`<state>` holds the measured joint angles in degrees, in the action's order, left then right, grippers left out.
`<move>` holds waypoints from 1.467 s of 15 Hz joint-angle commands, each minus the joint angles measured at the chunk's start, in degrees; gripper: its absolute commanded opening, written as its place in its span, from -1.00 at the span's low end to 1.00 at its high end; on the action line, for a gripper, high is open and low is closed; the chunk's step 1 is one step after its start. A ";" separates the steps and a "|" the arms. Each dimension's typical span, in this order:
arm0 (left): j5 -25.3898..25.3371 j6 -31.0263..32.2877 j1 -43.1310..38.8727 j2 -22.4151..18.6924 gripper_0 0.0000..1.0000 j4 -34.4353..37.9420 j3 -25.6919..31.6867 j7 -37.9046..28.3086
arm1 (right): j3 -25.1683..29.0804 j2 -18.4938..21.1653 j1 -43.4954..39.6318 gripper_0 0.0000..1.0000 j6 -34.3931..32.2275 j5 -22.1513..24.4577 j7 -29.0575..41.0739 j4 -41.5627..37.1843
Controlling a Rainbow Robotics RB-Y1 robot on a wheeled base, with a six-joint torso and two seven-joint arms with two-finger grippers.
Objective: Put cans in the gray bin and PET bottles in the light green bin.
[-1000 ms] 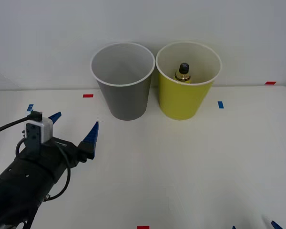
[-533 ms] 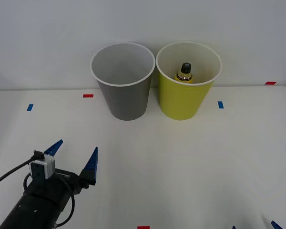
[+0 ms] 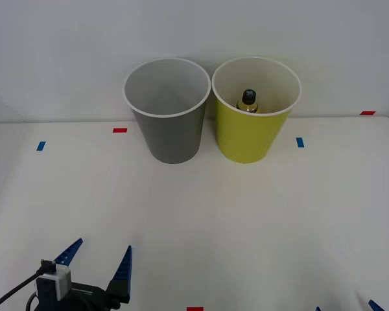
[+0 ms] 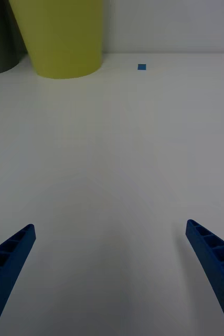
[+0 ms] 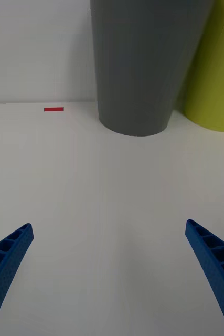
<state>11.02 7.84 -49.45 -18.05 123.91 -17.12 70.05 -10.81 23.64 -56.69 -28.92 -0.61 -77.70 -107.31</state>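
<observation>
**Bottle binned, both grippers empty over bare table**

While the yellow PET bottle (image 3: pixel 248 101) stands inside the light green bin (image 3: pixel 254 133), with its dark cap visible below the white rim, nothing is held by either arm. The left gripper (image 3: pixel 98 258) is seen low at the near edge of the table (image 3: pixel 246 220), its blue fingers (image 5: pixel 9 252) spread wide apart with only bare tabletop between them. Well ahead of those fingertips the gray bin (image 3: pixel 172 133) is found, and the light green bin is set just beside it, the two nearly touching at their rims. The right gripper (image 4: pixel 109 252) is likewise held open, its fingers (image 4: pixel 211 257) apart over empty table, with the light green bin far ahead of them and off toward one side.

No can is visible on the table, and the gray bin appears empty, so the sorting may be judged either finished or waiting on further items.

Risk from here is judged small. If another item were to be carried forward, a bin could be struck by an outspread finger and tipped, since both are tall and tapered toward a narrow base. Because the bins stand so close, a release made off-centre could also land an item in the wrong one.
</observation>
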 commanded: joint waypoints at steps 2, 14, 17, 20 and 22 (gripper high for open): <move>0.40 8.34 -1.70 -0.23 1.00 -6.75 0.33 0.61 | 0.00 0.00 0.00 1.00 0.00 0.00 0.00 0.00; 1.19 13.35 -8.47 6.45 1.00 -11.50 3.85 4.65 | 0.00 0.00 0.00 1.00 0.00 0.00 0.00 0.00; 1.37 13.43 -8.47 6.10 1.00 -11.50 4.02 4.92 | 0.00 0.00 0.00 1.00 0.00 0.00 0.00 0.00; 1.37 13.43 -8.47 6.10 1.00 -11.50 4.02 4.92 | 0.00 0.00 0.00 1.00 0.00 0.00 0.00 0.00; 1.37 13.43 -8.47 6.10 1.00 -11.50 4.02 4.92 | 0.00 0.00 0.00 1.00 0.00 0.00 0.00 0.00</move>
<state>12.39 21.28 -57.92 -11.94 112.42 -13.10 74.96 -10.81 23.64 -56.69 -28.92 -0.61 -77.70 -107.31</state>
